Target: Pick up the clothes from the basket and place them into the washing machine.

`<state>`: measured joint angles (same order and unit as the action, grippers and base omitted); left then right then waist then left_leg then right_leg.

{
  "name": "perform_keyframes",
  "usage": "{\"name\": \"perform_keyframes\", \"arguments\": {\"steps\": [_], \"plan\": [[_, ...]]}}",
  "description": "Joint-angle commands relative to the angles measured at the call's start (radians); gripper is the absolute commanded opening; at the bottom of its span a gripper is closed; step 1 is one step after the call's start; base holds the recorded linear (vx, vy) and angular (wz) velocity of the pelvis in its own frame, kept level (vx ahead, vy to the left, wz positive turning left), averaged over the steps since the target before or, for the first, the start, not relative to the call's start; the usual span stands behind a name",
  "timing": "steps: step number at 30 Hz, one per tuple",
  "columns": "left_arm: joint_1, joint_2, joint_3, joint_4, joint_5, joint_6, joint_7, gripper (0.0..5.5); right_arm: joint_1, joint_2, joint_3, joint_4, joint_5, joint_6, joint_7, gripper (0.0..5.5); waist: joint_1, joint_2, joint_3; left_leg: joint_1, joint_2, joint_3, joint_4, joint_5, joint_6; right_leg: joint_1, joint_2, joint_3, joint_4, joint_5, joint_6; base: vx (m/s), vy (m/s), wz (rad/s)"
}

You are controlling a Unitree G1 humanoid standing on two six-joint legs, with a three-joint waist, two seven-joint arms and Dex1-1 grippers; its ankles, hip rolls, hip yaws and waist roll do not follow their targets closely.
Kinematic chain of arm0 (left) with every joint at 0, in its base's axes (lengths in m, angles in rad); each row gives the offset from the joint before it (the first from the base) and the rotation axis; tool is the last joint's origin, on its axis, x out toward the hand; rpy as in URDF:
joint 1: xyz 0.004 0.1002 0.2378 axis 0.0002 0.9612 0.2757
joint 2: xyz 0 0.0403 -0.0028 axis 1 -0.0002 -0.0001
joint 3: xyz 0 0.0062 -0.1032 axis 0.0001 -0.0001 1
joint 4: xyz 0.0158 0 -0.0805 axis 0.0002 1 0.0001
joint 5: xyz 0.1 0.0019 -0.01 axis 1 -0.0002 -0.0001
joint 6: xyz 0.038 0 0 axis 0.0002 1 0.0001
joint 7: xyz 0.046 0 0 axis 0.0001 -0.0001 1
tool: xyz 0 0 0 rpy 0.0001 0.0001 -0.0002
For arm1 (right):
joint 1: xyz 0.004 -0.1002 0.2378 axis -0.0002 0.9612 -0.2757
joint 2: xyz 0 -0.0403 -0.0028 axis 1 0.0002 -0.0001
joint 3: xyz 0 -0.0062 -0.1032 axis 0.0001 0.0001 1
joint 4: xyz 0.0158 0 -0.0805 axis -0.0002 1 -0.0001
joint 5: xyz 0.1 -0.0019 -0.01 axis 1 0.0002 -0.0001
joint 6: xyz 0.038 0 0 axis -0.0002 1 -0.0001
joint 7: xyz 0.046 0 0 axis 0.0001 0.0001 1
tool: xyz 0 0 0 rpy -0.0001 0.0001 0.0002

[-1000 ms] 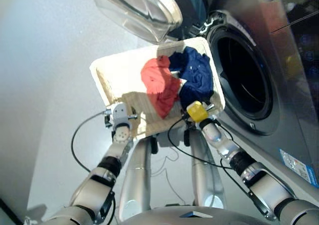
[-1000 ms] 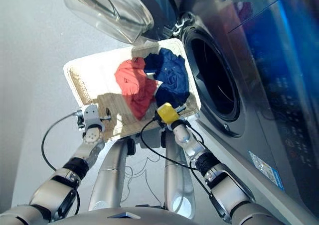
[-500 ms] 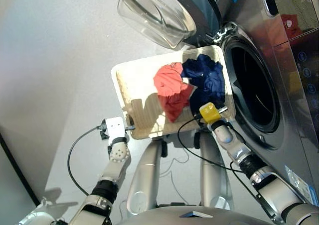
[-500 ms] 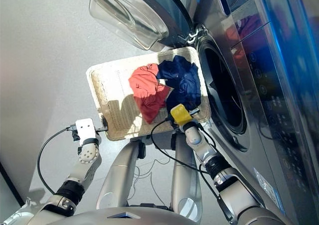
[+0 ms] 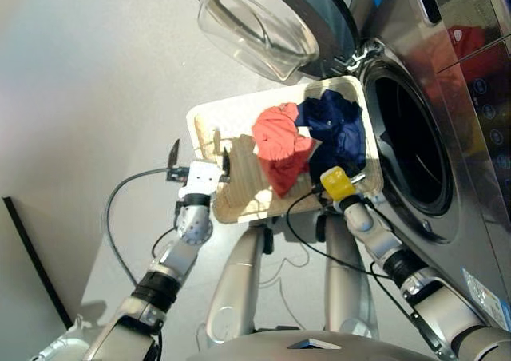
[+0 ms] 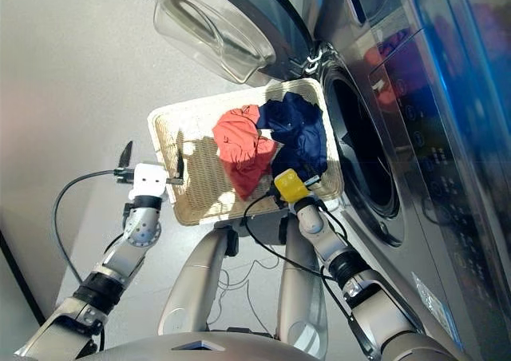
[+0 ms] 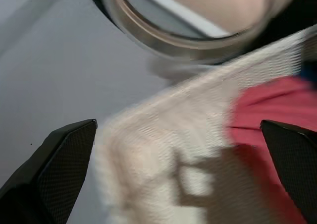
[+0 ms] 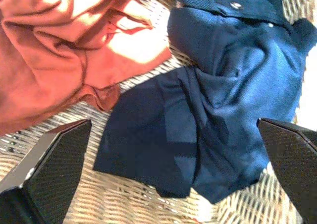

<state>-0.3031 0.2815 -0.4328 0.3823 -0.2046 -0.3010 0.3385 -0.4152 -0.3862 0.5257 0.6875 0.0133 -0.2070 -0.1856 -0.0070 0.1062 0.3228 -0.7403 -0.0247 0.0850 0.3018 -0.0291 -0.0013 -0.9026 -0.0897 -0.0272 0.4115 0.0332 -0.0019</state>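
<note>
The cream-white woven basket point(image 5: 239, 137) lies on the floor in front of the washing machine point(image 5: 471, 177), beside its open porthole point(image 5: 411, 145). A coral-red garment point(image 5: 279, 141) and a navy blue garment point(image 5: 335, 129) lie bunched in the basket's right half; the black garment is not in view. My left gripper point(image 5: 200, 155) is open and empty, straddling the basket's left rim. My right gripper point(image 8: 173, 122) is open just above the navy garment point(image 8: 218, 100) at the basket's near right corner, holding nothing. The red garment point(image 8: 59, 60) lies beside it.
The machine's clear glass door point(image 5: 255, 21) hangs open over the basket's far edge. Grey floor point(image 5: 88, 97) spreads to the left, with a dark strip point(image 5: 32, 273) at the lower left. Black cables point(image 5: 120, 217) loop from both wrists. A blue sticker point(image 5: 487, 289) marks the machine's front.
The view has tilted and shifted. My left gripper has moved up to the basket's left rim, its fingers now spread. The right gripper stays over the near right corner.
</note>
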Motion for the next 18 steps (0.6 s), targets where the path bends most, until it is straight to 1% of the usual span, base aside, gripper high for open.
{"name": "perform_keyframes", "arguments": {"steps": [1,2,5,7,9,13,18], "plan": [[-0.037,-0.021,0.018,0.04,-0.227,-0.034,-0.111,5.5,0.008,-0.017,0.024,-0.108,-0.005,-0.033,-0.003,5.5,-0.027,-0.01,-0.018,-0.068,0.02,-0.023,0.048,-0.025,-0.003,0.046,0.024,-0.014,-0.044,-0.031,0.07,0.0,0.0,0.0],[-0.063,-0.053,0.022,0.088,-0.304,-0.016,-0.13,5.5,0.004,-0.016,0.016,-0.126,-0.011,-0.028,-0.009,5.5,-0.035,-0.015,-0.017,-0.074,0.022,-0.021,0.05,-0.026,-0.002,0.041,0.026,-0.013,-0.044,-0.03,0.07,0.0,0.0,0.0],[-0.128,-0.083,0.034,0.152,-0.364,-0.007,-0.147,5.5,0.004,-0.015,-0.007,-0.173,-0.007,-0.022,-0.017,5.5,-0.053,-0.025,-0.014,-0.093,0.027,-0.018,0.066,-0.033,0.0,0.023,0.034,-0.008,-0.036,-0.03,0.068,0.0,0.0,0.0],[-0.16,-0.089,0.047,0.184,-0.383,-0.002,-0.149,5.5,0.003,-0.015,-0.016,-0.198,-0.005,-0.021,-0.018,5.5,-0.062,-0.032,-0.011,-0.108,0.031,-0.017,0.081,-0.039,0.001,0.007,0.038,-0.007,-0.027,-0.03,0.066,0.004,0.005,-0.088],[-0.183,-0.089,0.055,0.21,-0.382,0.003,-0.154,5.5,0.002,-0.017,-0.022,-0.231,-0.006,-0.025,-0.015,5.5,-0.071,-0.039,-0.007,-0.128,0.037,-0.016,0.098,-0.045,0.0,-0.01,0.042,-0.004,-0.017,-0.033,0.066,0.006,0.009,-0.225],[-0.235,-0.074,0.056,0.266,-0.355,0.015,-0.158,5.5,-0.006,-0.027,-0.03,-0.284,-0.008,-0.032,-0.007,5.5,-0.09,-0.052,0.002,-0.181,0.048,-0.015,0.147,-0.06,-0.001,-0.055,0.05,0.0,0.014,-0.037,0.065,0.0,0.0,0.0],[-0.285,-0.058,0.063,0.318,-0.346,0.03,-0.157,5.5,-0.015,-0.023,-0.039,-0.327,-0.001,-0.039,-0.007,5.5,-0.11,-0.069,0.015,-0.251,0.061,-0.016,0.212,-0.081,0.001,-0.117,0.056,0.001,0.054,-0.042,0.063,0.0,0.0,0.0]]}}
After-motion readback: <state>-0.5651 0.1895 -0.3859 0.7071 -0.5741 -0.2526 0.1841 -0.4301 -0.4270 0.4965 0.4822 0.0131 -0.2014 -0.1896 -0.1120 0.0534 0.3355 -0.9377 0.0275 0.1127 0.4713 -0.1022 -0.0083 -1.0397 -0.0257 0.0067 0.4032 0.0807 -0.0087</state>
